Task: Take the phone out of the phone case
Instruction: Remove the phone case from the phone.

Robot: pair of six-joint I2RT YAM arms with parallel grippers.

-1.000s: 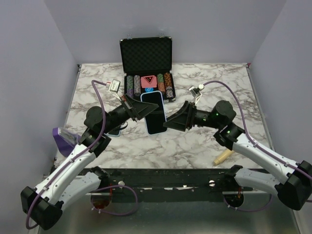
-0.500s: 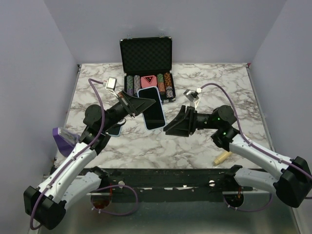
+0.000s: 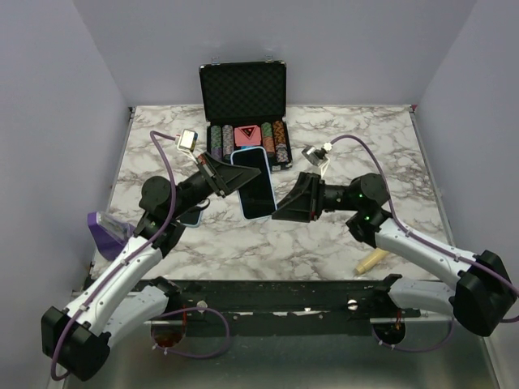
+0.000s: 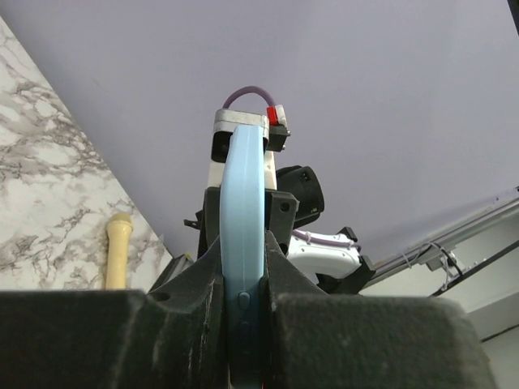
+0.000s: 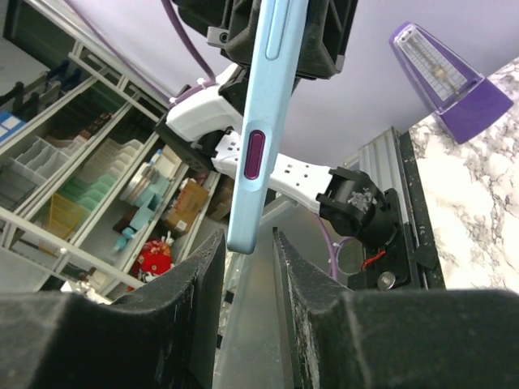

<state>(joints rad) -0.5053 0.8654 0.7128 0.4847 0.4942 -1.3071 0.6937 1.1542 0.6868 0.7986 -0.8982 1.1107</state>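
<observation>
The left gripper clamps the light-blue phone case in the air, with the phone inside it. Behind it, an open black chip case holds rows of chips. The right gripper has its fingers close together at the phone case's free end; I cannot tell whether they touch it.

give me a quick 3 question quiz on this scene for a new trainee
1. True or false: the phone lies flat on the table.
2. What stands open at the table's far edge? A) poker chip case B) laptop C) toolbox
3. Fill in: the phone is clamped by the ____ gripper.
Key: 1 false, it is held up off the surface; 2 A; 3 left, the left gripper.
</observation>
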